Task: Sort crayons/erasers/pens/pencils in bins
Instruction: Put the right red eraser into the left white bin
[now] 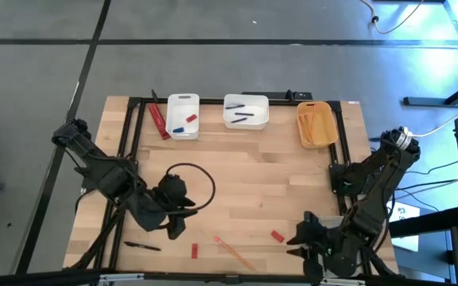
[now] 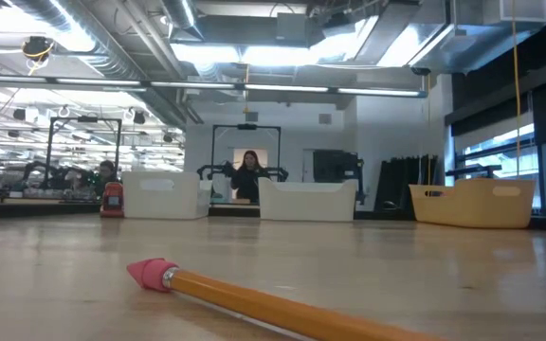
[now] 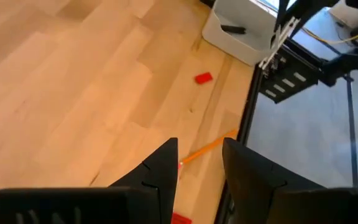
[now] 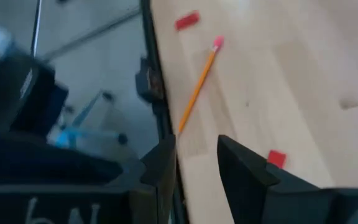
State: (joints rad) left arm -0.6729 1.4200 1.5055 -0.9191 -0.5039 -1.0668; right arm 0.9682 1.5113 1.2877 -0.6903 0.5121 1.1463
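Three bins (image 1: 183, 116), one loose pencil (image 1: 234, 253), one loose pen (image 1: 142, 246).

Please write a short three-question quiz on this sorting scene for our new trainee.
1. True or false: the loose pencil lies on the table, outside every bin.
2. Which bin holds the orange sticks? A) narrow white bin B) wide white bin C) yellow bin
3. Fill in: both the left gripper and the right gripper have a gap between the fingers with ____ in it.

Key: 1 true; 2 C; 3 nothing.
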